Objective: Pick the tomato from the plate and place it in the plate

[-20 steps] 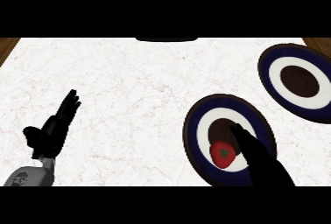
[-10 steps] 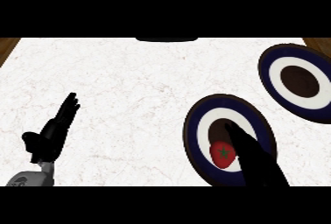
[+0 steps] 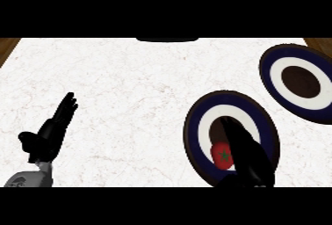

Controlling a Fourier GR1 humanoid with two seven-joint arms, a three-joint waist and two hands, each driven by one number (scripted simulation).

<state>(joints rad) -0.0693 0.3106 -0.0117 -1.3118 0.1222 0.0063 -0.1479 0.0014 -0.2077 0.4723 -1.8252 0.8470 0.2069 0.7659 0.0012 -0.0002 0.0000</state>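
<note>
Resting beside tomato [image 3: 222,155] on near plate [image 3: 194,132]: right robot hand [image 3: 245,151], fingers straight.

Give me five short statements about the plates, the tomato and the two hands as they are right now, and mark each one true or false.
1. The tomato lies on the near plate. True.
2. The far plate at the right edge holds a second tomato. False: nothing lies on it; only its dark centre shows.
3. The right hand is over the near plate, right beside the tomato. True.
4. The left hand is curled round the tomato. False: it rests open at the lower left, fingers straight, far from both plates.
5. The two plates overlap each other. False: a strip of white counter shows between them.
</note>
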